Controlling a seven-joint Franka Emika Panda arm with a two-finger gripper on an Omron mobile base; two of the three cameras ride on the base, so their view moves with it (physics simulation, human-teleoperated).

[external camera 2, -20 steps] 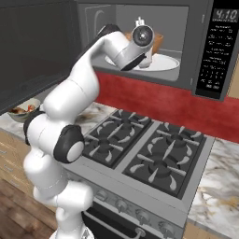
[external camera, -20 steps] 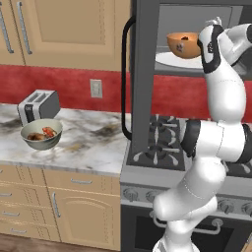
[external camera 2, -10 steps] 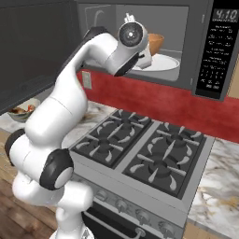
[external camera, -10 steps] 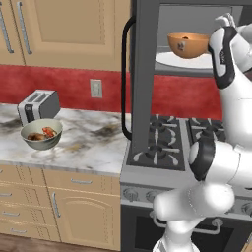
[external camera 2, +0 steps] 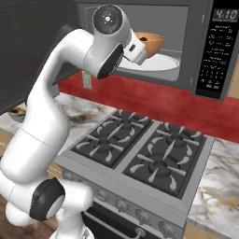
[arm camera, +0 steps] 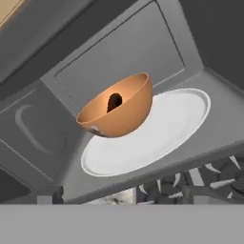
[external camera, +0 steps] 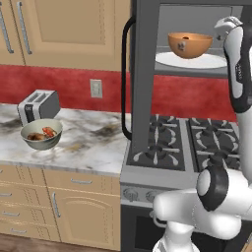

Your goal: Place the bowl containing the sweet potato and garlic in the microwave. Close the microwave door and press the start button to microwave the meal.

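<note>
The orange-brown bowl (external camera: 189,45) stands on the white turntable plate (external camera: 206,61) inside the microwave (external camera 2: 186,28), leaning slightly. In the hand view the bowl (arm camera: 119,109) sits left of the plate's (arm camera: 167,128) middle, with the dark sweet potato (arm camera: 114,101) showing inside it. The garlic is hidden in the bowl. My gripper (external camera: 221,27) hovers open at the cavity's mouth, just right of the bowl and clear of it, holding nothing. The microwave door (external camera: 146,83) is swung wide open to the left, its black bar handle (external camera: 124,78) facing the counter.
The microwave's control panel (external camera 2: 214,51) is right of the cavity. A gas stove (external camera 2: 140,149) lies below. On the marble counter (external camera: 83,142) at left stand a silver toaster (external camera: 38,106) and a grey-green bowl of red and brown food (external camera: 42,134).
My hand has drawn back from the bowl, to the right and slightly down in the left base view. The bowl stays on the plate, now fully uncovered.
</note>
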